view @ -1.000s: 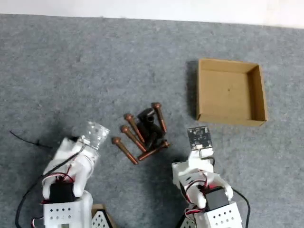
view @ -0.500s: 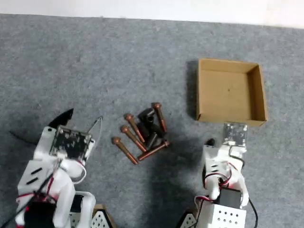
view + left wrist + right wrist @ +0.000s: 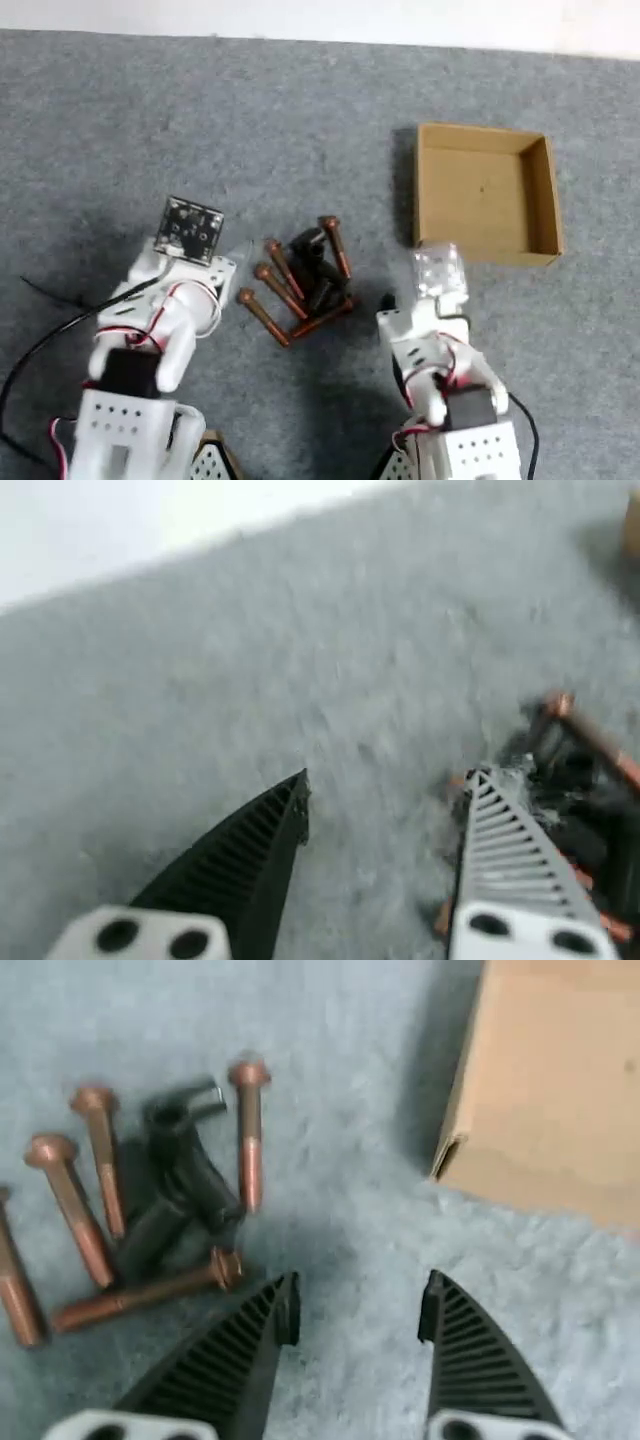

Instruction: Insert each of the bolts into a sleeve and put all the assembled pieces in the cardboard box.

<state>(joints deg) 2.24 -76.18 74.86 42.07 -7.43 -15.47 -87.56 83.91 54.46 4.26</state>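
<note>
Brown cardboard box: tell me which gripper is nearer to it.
Right. The right gripper hangs near a corner of the brown cardboard box; the left gripper is farther off, across the pile of copper-coloured bolts from it.

- Grey carpet (image 3: 150,130) covers the whole tabletop, its nap even and fuzzy.
- White strip (image 3: 400,18) runs along the carpet's far edge, and appears again in the left wrist view (image 3: 90,530).
- Thin black wire (image 3: 52,292) lies on the carpet near the high view's left edge.

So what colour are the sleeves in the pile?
Black sleeves, lying among copper-coloured bolts; clearest in the right wrist view.
</note>
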